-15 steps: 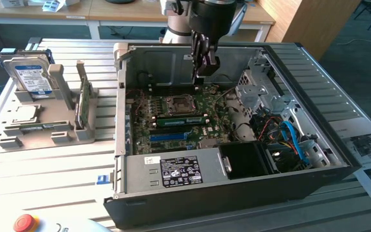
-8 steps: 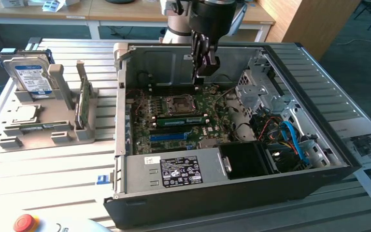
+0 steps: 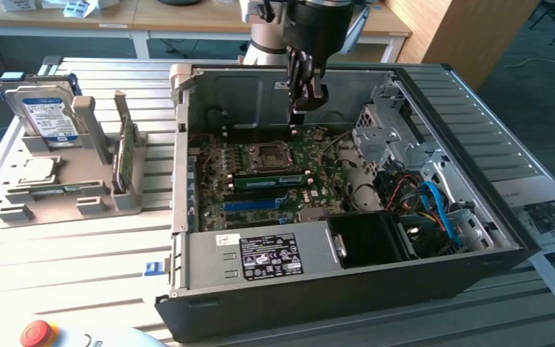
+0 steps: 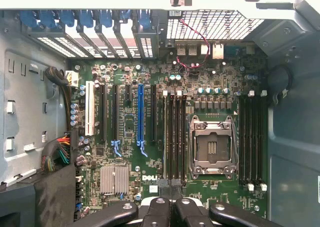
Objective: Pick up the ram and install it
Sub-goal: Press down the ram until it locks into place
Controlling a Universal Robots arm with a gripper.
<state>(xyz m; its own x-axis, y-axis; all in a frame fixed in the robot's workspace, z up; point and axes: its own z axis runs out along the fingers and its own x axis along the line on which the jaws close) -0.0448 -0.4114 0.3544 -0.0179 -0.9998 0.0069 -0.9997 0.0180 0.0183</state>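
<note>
Ram [image 3: 124, 155]: thin green board stick, upright in grey holder [image 3: 113, 202]

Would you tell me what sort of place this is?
Probably a robotics lab bench: an open PC case on a slatted metal table, a grey fixture holding a hard drive, and a red emergency-stop button.

Gripper [image 3: 308, 101] hangs inside the open PC case [image 3: 355, 296], fingers pressed together, over rear of motherboard [image 3: 212, 165] and well above the ram [image 3: 269, 181]. Ram = green stick on edge in the board, just beside CPU socket [image 3: 264, 155], blue slot [image 3: 256, 204] near it. On exterior view's left, grey stand [image 3: 66, 206] on slatted table [image 3: 66, 267] holds hard drive [image 3: 48, 116] w/ blue label upright, plus thin board [image 3: 125, 155] on edge; red button [image 3: 37, 332] at table's near edge.
</note>
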